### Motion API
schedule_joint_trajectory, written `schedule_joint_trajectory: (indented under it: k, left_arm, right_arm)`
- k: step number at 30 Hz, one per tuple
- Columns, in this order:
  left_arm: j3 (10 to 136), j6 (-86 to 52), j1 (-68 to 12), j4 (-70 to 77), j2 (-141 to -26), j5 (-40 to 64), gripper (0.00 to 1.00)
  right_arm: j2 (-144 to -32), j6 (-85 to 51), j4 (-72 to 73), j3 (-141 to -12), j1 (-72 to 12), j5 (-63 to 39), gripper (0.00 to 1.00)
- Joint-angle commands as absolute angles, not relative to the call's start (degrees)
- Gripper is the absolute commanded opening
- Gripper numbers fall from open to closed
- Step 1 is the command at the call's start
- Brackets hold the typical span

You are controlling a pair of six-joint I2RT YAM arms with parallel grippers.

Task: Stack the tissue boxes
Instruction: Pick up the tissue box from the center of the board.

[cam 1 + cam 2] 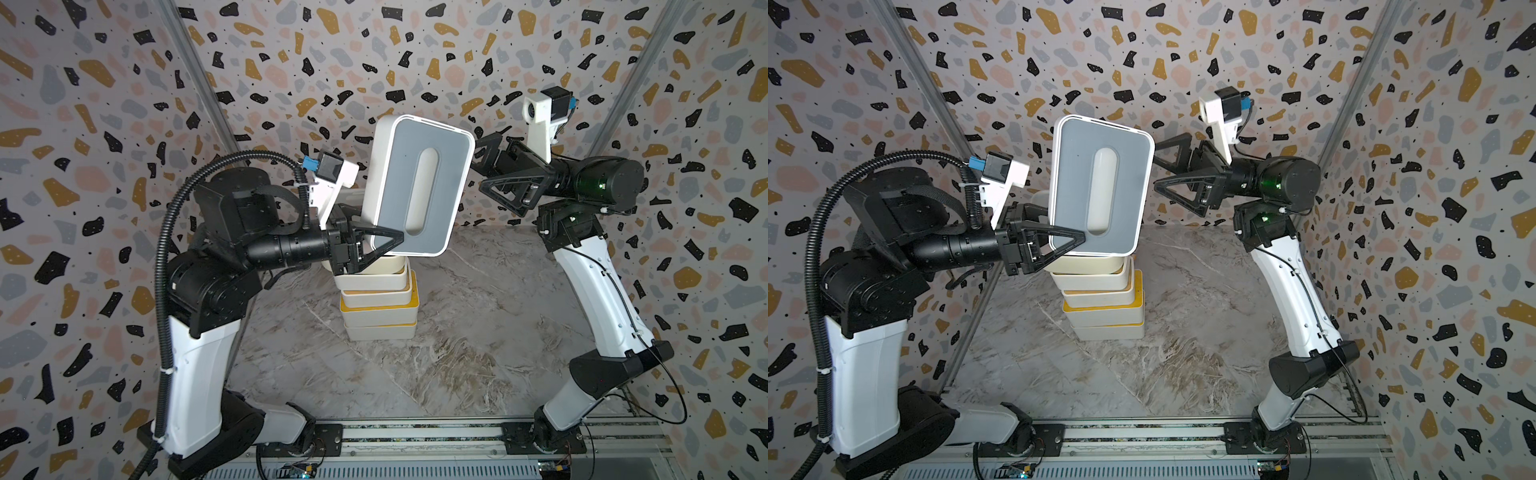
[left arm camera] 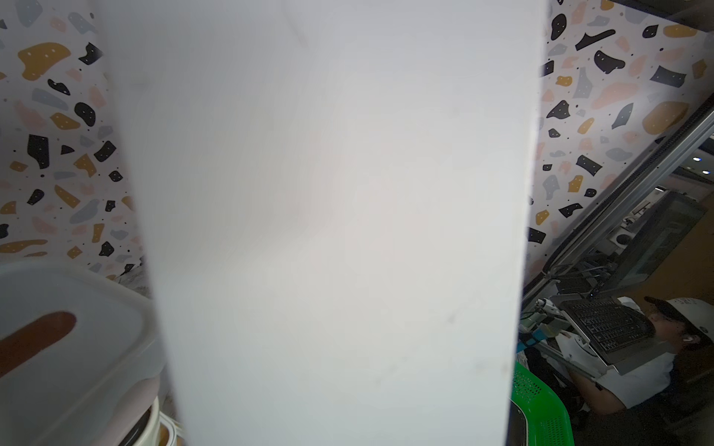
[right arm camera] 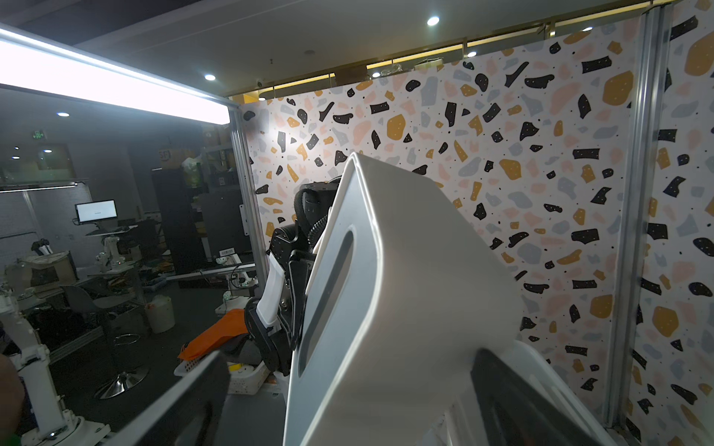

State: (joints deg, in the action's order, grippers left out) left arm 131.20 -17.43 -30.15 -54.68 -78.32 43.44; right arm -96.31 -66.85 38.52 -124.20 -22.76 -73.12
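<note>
Left claw: my left claw (image 1: 380, 249) is clamped on one long side of a white rounded plastic tissue box with a grey oval-slotted lid (image 1: 417, 187). One finger lies across the lid's corner; the other is hidden beneath the box.

Grey-lidded box: it is in the air over the stack, held just above it. It is tilted, with the lid turned up toward the overhead camera and the far end raised. In the left wrist view its white side fills nearly everything.

Right claw: my right claw (image 1: 482, 164) stands wide apart at the box's far long edge. In the right wrist view a finger shows on either side of the box's corner. I cannot tell whether either finger touches.

Stack: the stack of cream tissue boxes (image 1: 378, 299) stands on the marble-patterned tabletop (image 1: 478, 332), mostly under the held box. Yellow and light wood lid rims show between the layers, which are slightly offset.

Why this hold: I judge a one-sided grip lets the box droop and twist, so my right claw waits to steady and level it.

Next move: it looks like I should level the box, square it to the top layer, then lower it.

Risk: the tower is tall and uneven; a skewed landing could topple it.
</note>
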Motion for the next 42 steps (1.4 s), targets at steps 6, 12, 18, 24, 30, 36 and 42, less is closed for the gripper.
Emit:
schedule_joint_trajectory:
  k: [6,12,18,24,30,36,42]
  left_arm:
    - [129.4,-21.0,-30.0,-47.0,-78.2,50.1,0.15]
    - [128.9,-20.4,-30.0,-45.2,-76.0,49.3,0.13]
    - [130.6,-19.7,-30.1,-48.5,-78.5,49.8,0.09]
    - [131.2,-19.7,-30.0,-48.9,-79.9,50.2,0.10]
    - [133.0,-17.3,-29.7,-52.0,-79.1,44.9,0.08]
    - [132.4,-19.2,-29.5,-50.9,-79.9,47.2,0.07]
    - [132.4,-19.7,-29.5,-49.8,-79.7,49.0,0.07]
  right_arm:
    - [-99.9,-64.5,28.6,-132.0,-24.4,-73.9,0.99]
    - [-97.9,-69.2,31.2,-126.8,-19.8,-70.7,0.99]
    - [-98.2,-76.3,40.2,-127.2,-20.8,-71.7,0.99]
    - [-98.9,-80.0,44.0,-128.0,-22.1,-72.2,0.99]
    - [-93.8,-81.1,47.3,-122.1,-20.0,-71.5,0.99]
    - [-92.3,-78.5,44.1,-122.4,-20.8,-71.1,0.99]
    - [-94.3,-77.8,42.1,-123.5,-20.6,-71.0,0.99]
